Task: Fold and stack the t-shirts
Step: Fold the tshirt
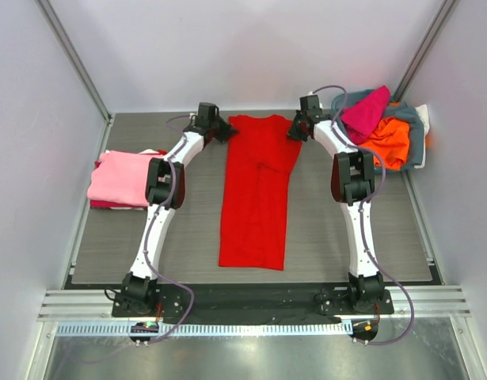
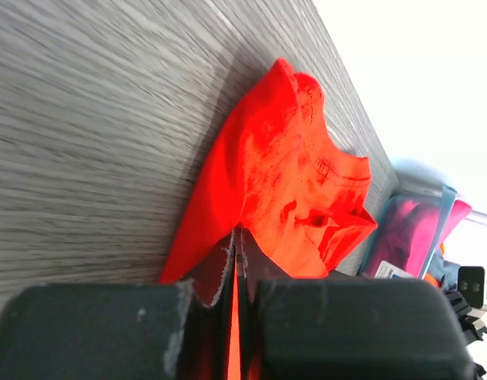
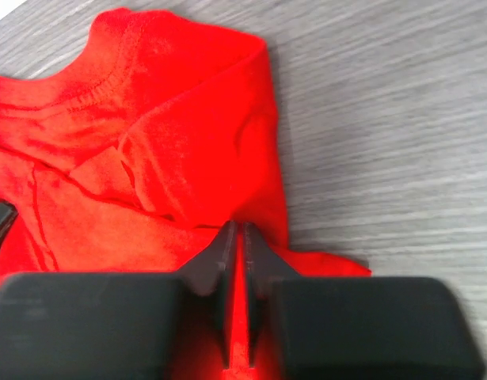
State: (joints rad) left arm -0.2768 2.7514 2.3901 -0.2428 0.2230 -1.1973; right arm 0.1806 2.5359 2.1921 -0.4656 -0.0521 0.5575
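A bright red t-shirt (image 1: 257, 190) lies as a long narrow strip down the middle of the table, collar end at the far side. My left gripper (image 1: 222, 131) sits at its far left corner, shut on a fold of the red cloth (image 2: 283, 174), which shows in the slit between its jaws (image 2: 237, 233). At the far right corner my right gripper (image 1: 294, 131) has its jaws (image 3: 237, 228) almost together, with red cloth (image 3: 148, 158) pinched between them. Folded pink t-shirts (image 1: 124, 178) are stacked at the left. A magenta t-shirt (image 1: 366, 111) and an orange one (image 1: 386, 138) lie in the basket.
The grey-blue basket (image 1: 416, 131) stands at the far right corner, close behind my right arm, with a bit of white cloth (image 1: 423, 117) at its edge. White walls enclose the grey wood-grain table (image 1: 188, 237) on three sides.
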